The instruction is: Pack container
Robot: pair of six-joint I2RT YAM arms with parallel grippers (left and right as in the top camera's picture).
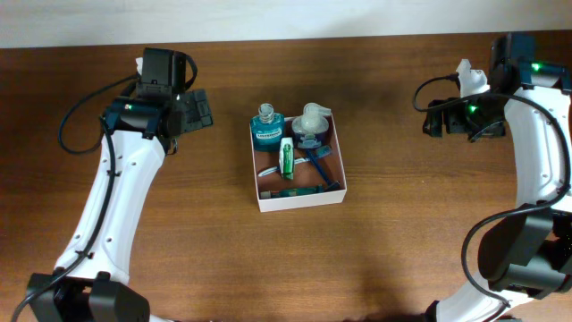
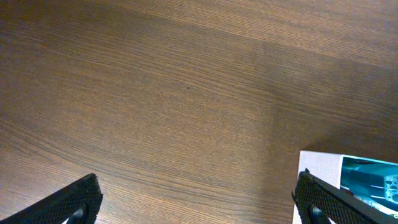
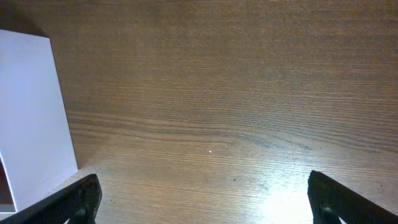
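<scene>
The container [image 1: 299,200] is a shallow square box with white walls and a reddish-brown inside, at the table's middle. Inside lie a blue bottle [image 1: 265,130], a clear pump bottle [image 1: 311,122], a green-white packet [image 1: 287,158] and a blue toothbrush [image 1: 316,165]. My left gripper [image 1: 198,110] is open and empty, to the left of the box; its wrist view shows the box's white corner [image 2: 320,167] at the right. My right gripper [image 1: 436,118] is open and empty, far right of the box; its wrist view shows a white wall [image 3: 31,118] at the left.
Bare brown wood lies around the box in all views. Black cables loop off both arms near the far corners.
</scene>
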